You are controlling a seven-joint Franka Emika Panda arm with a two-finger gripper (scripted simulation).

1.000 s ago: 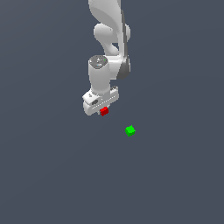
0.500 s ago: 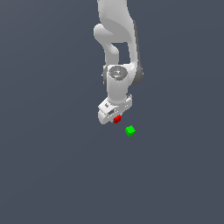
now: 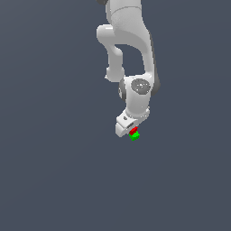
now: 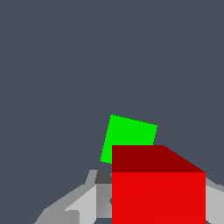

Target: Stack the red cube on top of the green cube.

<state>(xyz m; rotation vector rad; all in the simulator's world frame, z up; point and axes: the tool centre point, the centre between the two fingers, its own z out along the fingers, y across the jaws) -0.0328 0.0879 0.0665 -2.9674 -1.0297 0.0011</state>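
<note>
My white gripper [image 3: 132,131] is shut on the tiny red cube [image 3: 133,131] and holds it right above the tiny green cube [image 3: 134,136] on the grey floor. In the exterior view the red cube overlaps the green cube's upper part; whether they touch I cannot tell. In the wrist view the red cube [image 4: 158,190] fills the near part of the picture between the grey fingers [image 4: 83,203], and the green cube [image 4: 127,135] lies beyond it, partly covered and turned slightly askew to it.
The plain dark grey floor [image 3: 54,180] spreads all around with no other objects. The white arm [image 3: 131,49] rises above the gripper.
The gripper has carried the red cube toward the exterior view's right and downward, from beside the green cube to directly over it.
</note>
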